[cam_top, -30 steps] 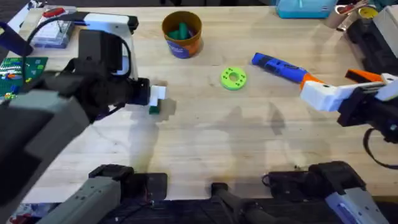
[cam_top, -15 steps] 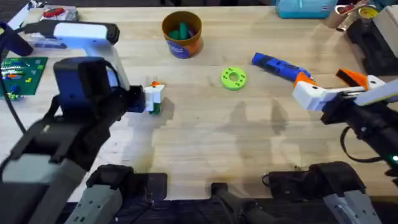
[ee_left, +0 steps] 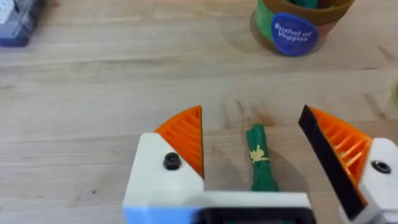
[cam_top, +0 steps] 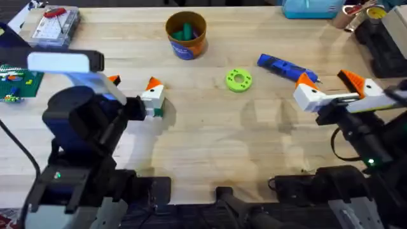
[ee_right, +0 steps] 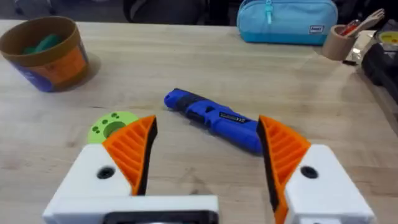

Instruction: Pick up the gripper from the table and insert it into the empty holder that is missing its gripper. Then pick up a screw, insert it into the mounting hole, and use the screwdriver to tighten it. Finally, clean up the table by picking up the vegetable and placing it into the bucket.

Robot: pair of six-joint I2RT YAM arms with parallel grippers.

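Observation:
A green vegetable (ee_left: 260,163) lies flat on the wood between the orange pads of my left gripper (ee_left: 252,112), which is open and not touching it. In the overhead view the left gripper (cam_top: 133,83) is at mid-left, with a bit of the vegetable (cam_top: 156,112) showing beside its finger. The bucket (cam_top: 186,33) stands at the back with green pieces inside. The blue screwdriver (cam_top: 283,67) lies at right. My right gripper (cam_top: 329,81) hovers open just short of the screwdriver (ee_right: 214,118). The holder and the screw are out of view.
A flat green disc (cam_top: 238,80) with holes lies between the bucket and the screwdriver. A clear box (cam_top: 56,24) and a circuit board (cam_top: 14,75) sit at far left. A blue pouch (ee_right: 286,22) and a cup of tools (cam_top: 356,14) stand at the back right.
The left arm has swung back toward the lower left, and its fingers now show spread apart over the vegetable. The right gripper has crept left toward the screwdriver.

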